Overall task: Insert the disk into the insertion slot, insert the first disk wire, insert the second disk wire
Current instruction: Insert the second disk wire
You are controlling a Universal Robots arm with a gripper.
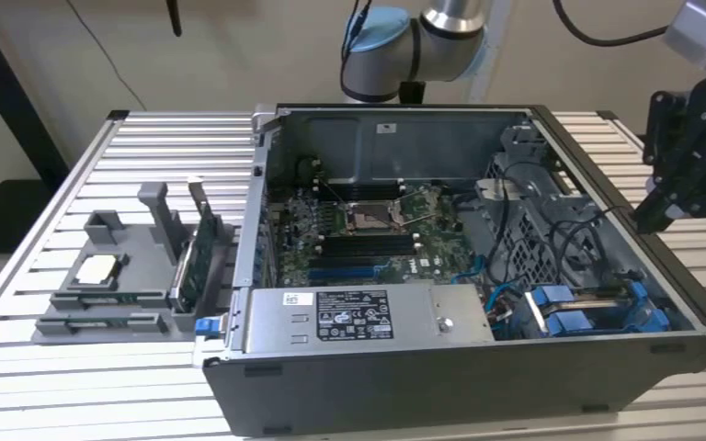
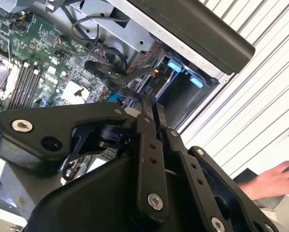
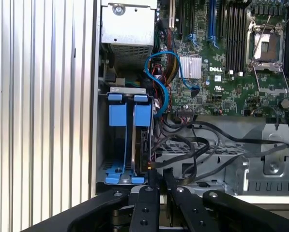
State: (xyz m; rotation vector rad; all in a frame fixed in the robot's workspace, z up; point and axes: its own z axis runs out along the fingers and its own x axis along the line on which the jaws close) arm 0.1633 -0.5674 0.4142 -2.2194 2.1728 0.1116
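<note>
Currently logged —
Insertion slot (image 3: 127, 140): grey metal bay with bright blue fittings, at computer case (image 1: 451, 386) corner nearest the exterior view's right.
Disk (image 3: 143, 145): seated on edge inside the slot, blue carrier tabs showing.
Gripper (image 1: 651, 219): black, above the case's edge beside the slot; fingers (image 3: 154, 176) nearly closed, a narrow gap between them.
Obstructions: black cables (image 3: 192, 145), blue cable (image 3: 159, 82) beside the bay.
Surroundings: motherboard (image 1: 371, 230), power-supply box (image 1: 353, 317), grey parts holder (image 1: 114, 276), a person's hand (image 2: 275, 181).

light: you've got even, bright room light, soft shadows inside the computer case (image 1: 476, 276) | glare: white slatted table (image 2: 260, 101) washes out in the second wrist view | focus: gripper (image 2: 151, 104) linkage up close looks soft
</note>
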